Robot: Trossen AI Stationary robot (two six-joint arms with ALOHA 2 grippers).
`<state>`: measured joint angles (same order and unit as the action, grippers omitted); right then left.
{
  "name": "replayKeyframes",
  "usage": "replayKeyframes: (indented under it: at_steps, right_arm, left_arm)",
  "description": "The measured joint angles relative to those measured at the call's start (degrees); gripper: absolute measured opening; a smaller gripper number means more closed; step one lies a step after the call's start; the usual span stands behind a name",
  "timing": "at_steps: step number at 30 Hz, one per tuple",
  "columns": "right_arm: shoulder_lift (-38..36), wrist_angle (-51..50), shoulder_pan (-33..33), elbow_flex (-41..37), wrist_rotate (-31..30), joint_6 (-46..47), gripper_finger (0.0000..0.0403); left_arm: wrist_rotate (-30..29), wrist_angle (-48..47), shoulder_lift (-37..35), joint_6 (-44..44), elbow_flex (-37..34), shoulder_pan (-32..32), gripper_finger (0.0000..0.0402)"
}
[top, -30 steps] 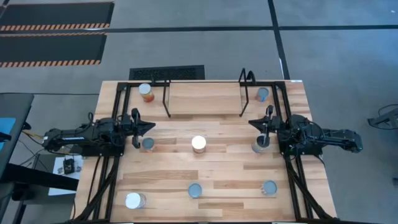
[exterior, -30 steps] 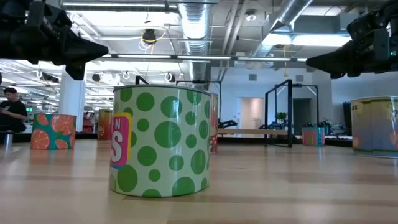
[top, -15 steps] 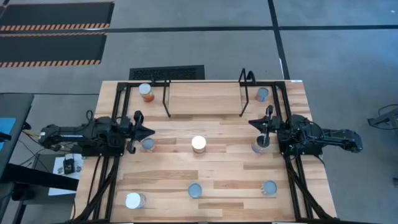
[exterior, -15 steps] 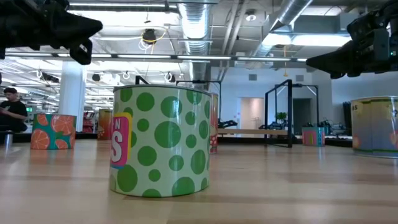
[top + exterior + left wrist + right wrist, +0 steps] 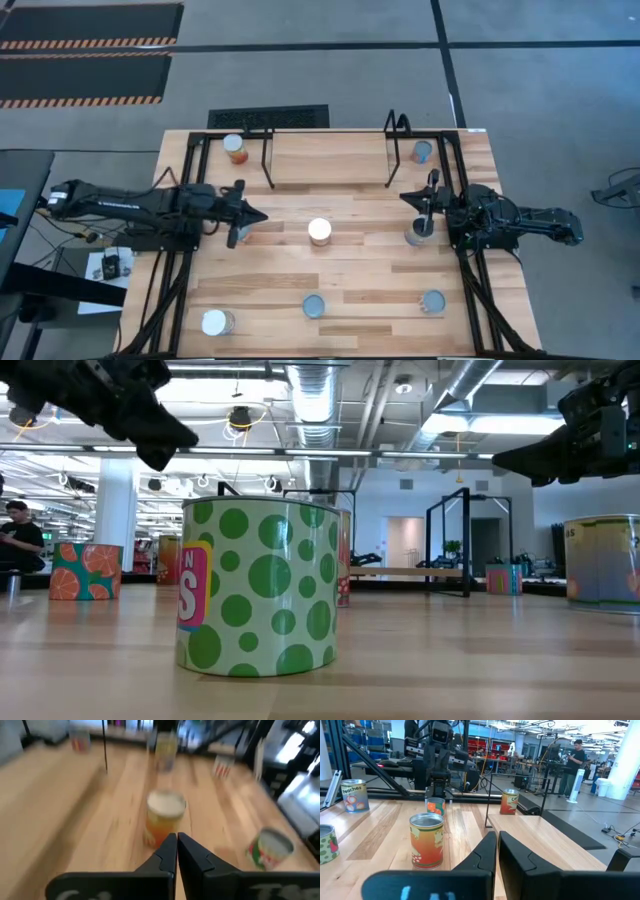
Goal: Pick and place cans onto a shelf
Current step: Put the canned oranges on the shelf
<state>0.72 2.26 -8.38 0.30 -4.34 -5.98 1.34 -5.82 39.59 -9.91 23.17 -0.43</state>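
Since a moment ago the left gripper (image 5: 258, 216) has reached inward, fingers pressed together, empty, pointing at an orange-labelled, pale-topped can (image 5: 319, 231) mid-table; the right gripper (image 5: 408, 196) hovers near-closed, empty, beside a silvery-topped can (image 5: 417, 235); the shelf (image 5: 327, 158) stands bare.

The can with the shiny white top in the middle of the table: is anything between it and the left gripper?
No. Bare table lies between the shut left gripper and the white-topped, orange-sided tin can; the wrist view shows it straight ahead.
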Motion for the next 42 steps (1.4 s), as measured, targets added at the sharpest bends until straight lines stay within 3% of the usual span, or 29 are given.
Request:
replayKeyframes:
  at_steps: [5,10,16,19,29,36,42]
  right_arm:
    - [0.0,0.0,0.0,0.0,0.0,0.0,0.0045]
    - [0.0,0.0,0.0,0.0,0.0,0.0,0.0045]
    - [0.0,0.0,0.0,0.0,0.0,0.0,0.0045]
    - [0.0,0.0,0.0,0.0,0.0,0.0,0.0045]
    - [0.0,0.0,0.0,0.0,0.0,0.0,0.0045]
    - [0.0,0.0,0.0,0.0,0.0,0.0,0.0045]
    - [0.0,-0.1,0.0,0.0,0.0,0.0,0.0045]
  left_arm:
    - [1.8,-14.9,5.8,-5.3,7.5,-1.5,0.0006]
    - [0.5,-25.9,10.8,-9.2,12.7,-5.7,0.0036]
    - [-7.9,-40.6,17.5,-17.2,19.3,-10.0,0.0086]
    - [-10.4,-42.9,20.8,-20.6,19.9,-10.8,0.0111]
    - [-7.9,-45.8,32.7,-28.7,19.9,-10.7,0.0166]
    - [-8.6,-46.8,37.2,-30.7,20.2,-10.7,0.0145]
    - [-8.6,-45.5,36.4,-25.6,20.1,-10.8,0.0045]
